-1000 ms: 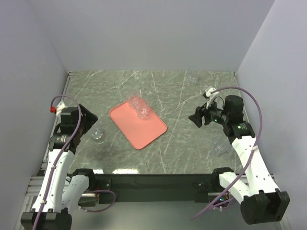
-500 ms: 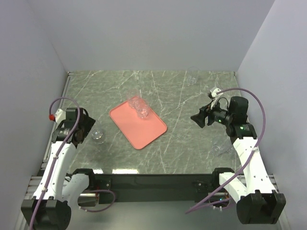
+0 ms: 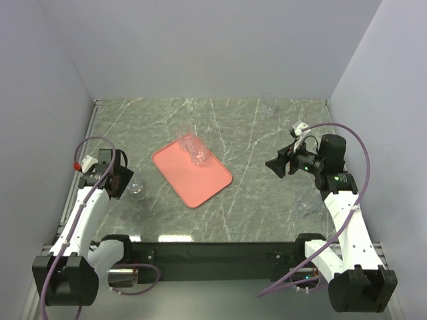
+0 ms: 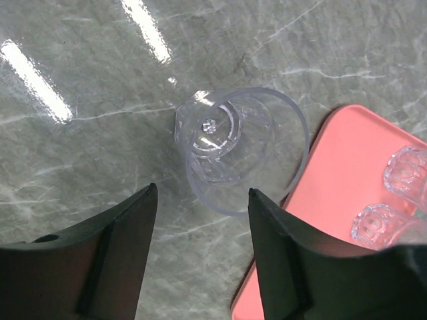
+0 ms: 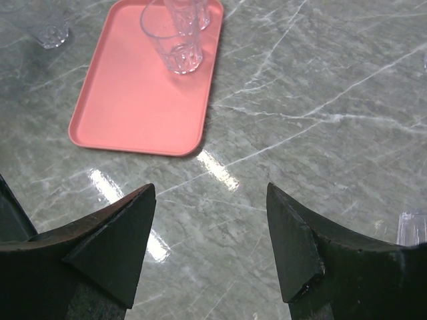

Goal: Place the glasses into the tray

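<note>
The salmon-pink tray [image 3: 197,177] lies mid-table with two clear glasses [image 3: 195,149] standing at its far end; they show in the right wrist view [image 5: 180,40] and the left wrist view [image 4: 385,220]. A loose glass [image 3: 136,188] stands upright on the marble left of the tray, seen from above in the left wrist view [image 4: 233,147]. My left gripper [image 3: 123,181] is open, its jaws just short of this glass [image 4: 201,193]. My right gripper [image 3: 274,164] is open and empty, above bare marble right of the tray [image 5: 211,193]. Another glass [image 3: 305,207] stands near the right arm.
A further clear glass [image 3: 267,111] stands at the far right by the back wall, and a faint one [image 3: 189,124] behind the tray. Grey walls enclose the table on three sides. A glass edge shows at the right wrist view's lower right [image 5: 412,228].
My left arm has swung down and toward the loose glass left of the tray. My right gripper shifted slightly right and has stayed put since.
</note>
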You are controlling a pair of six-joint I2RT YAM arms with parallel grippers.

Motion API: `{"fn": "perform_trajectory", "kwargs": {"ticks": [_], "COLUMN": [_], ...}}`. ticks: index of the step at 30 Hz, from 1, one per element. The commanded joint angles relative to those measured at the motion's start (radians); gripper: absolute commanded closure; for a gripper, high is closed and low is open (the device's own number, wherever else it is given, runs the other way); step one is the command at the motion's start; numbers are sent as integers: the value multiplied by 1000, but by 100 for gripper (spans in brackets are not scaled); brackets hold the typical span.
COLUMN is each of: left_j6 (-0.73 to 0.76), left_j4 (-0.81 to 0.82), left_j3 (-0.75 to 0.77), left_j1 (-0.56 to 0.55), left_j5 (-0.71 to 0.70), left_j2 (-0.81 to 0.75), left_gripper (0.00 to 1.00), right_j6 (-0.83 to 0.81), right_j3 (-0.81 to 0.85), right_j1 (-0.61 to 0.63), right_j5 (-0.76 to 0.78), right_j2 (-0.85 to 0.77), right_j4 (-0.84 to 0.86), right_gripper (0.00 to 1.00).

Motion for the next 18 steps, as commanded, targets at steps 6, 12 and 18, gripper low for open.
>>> {"fn": "perform_trajectory", "kwargs": {"ticks": [6, 12, 18], "left_j6": [-41, -52, -43], "left_j4": [59, 82, 113], "left_j3": [-44, -56, -62], "left_j1": [6, 40, 48], "left_j5": [-8, 14, 20], "left_j2": [51, 88, 91], "left_gripper": [45, 61, 88], "right_j6": [-16, -19, -21], "right_j3": [-7, -7, -7], "right_j1": [-6, -8, -11], "right_j5": [-20, -21, -21], "right_j2": [-21, -21, -26], "right_j4": [32, 30, 30], "right_gripper": [26, 26, 26]}}
